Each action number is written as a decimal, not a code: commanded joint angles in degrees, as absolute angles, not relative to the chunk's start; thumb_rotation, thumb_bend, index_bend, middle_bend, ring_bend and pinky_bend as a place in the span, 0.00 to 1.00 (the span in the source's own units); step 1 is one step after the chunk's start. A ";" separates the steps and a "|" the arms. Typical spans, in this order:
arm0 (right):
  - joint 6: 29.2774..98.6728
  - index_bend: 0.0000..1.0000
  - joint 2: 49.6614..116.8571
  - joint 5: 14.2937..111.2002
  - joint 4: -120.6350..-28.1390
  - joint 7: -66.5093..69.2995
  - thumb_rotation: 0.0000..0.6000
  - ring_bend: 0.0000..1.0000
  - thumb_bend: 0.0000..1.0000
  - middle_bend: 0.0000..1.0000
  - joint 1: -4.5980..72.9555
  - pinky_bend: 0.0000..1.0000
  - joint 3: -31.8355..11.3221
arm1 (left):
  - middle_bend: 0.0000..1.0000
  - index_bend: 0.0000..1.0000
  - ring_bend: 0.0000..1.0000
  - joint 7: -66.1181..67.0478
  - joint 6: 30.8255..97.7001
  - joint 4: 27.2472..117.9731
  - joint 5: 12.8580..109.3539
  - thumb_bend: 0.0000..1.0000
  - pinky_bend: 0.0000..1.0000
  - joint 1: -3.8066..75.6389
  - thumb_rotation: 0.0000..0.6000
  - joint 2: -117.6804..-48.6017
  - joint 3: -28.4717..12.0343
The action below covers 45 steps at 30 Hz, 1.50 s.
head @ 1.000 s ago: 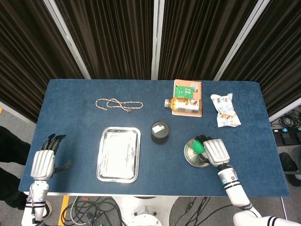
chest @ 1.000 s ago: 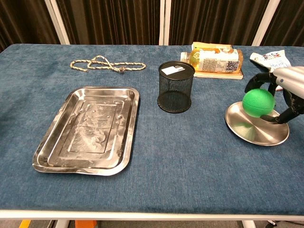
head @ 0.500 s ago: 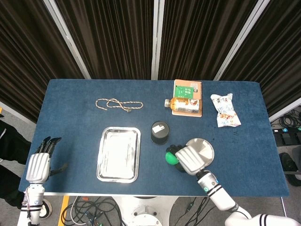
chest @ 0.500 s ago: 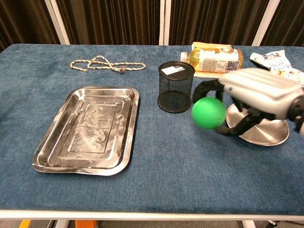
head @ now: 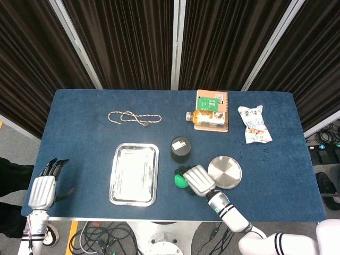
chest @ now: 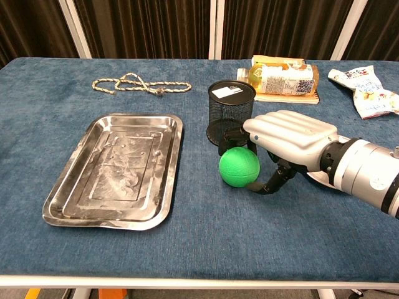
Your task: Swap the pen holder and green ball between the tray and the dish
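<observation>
Holding green ball (chest: 239,167) in right hand (chest: 288,134), pen holder (chest: 230,113) upright behind.

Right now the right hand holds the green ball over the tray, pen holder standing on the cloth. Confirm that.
Not over the tray. The right hand holds the green ball beside the pen holder, short of the tray, as the chest view shows.

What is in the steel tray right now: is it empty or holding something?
Empty. The head view shows only the bare metal floor of the tray; the green ball is held by the right hand over the cloth beside it.
</observation>
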<state>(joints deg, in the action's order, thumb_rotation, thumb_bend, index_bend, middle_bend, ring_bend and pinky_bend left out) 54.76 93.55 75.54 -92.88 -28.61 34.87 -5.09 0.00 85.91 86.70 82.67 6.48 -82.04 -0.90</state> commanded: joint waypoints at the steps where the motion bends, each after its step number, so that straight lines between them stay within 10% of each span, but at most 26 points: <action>1: 54.24 0.38 93.16 75.38 -93.12 -28.41 1.00 0.37 0.26 0.40 35.18 0.50 -4.78 | 0.15 0.15 0.07 -0.05 85.80 86.49 82.81 0.13 0.22 6.38 1.00 -82.19 -0.97; 12: 53.35 0.02 91.16 73.73 -94.97 -28.54 1.00 0.04 0.16 0.16 36.09 0.23 -3.90 | 0.15 0.15 0.07 -0.77 85.20 86.08 82.87 0.13 0.21 6.01 1.00 -82.26 -1.38; 29: 65.56 0.00 83.82 82.96 -100.87 -20.47 1.00 0.01 0.15 0.11 34.16 0.19 -8.59 | 0.15 0.15 0.07 -0.92 85.50 86.56 84.06 0.13 0.21 5.46 1.00 -81.81 -1.50; 45: 50.16 0.00 87.40 54.95 -95.09 -34.51 1.00 0.00 0.07 0.00 47.61 0.00 -14.88 | 0.15 0.15 0.07 -2.38 83.75 85.53 83.13 0.13 0.21 5.31 1.00 -81.77 -1.61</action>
<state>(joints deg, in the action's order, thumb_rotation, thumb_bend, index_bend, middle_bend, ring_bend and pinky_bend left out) 51.89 86.23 59.16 -96.35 -31.39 45.07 -14.43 -2.33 83.63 85.64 83.00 5.40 -81.67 -1.69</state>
